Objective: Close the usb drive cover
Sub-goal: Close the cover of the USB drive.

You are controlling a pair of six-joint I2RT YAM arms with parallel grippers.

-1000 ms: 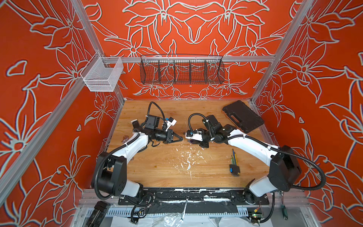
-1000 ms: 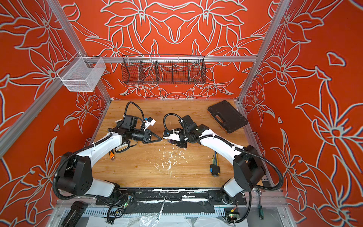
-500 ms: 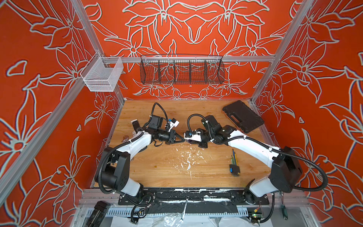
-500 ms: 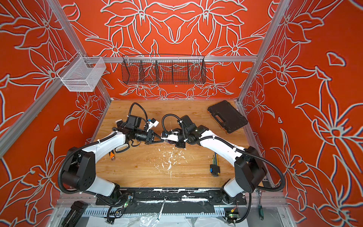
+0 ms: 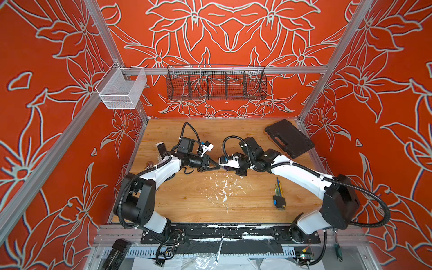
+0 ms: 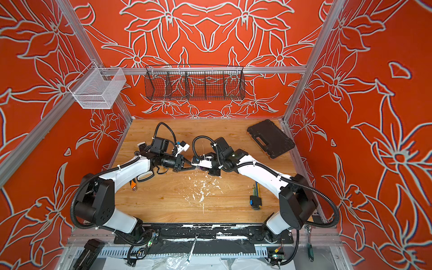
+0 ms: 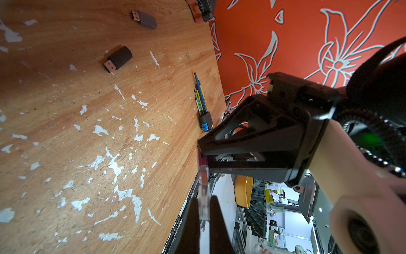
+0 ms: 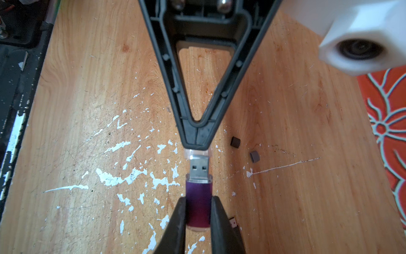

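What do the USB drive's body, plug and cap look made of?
The body looks like glossy purple plastic or anodised metal, judging by its soft sheen. The plug is bare silvery metal, reflective. The cap seems clear plastic: see-through.

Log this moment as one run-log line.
left pincer: shut on clear cap | right pincer: shut on purple USB drive | cap: at connector tip, not seated
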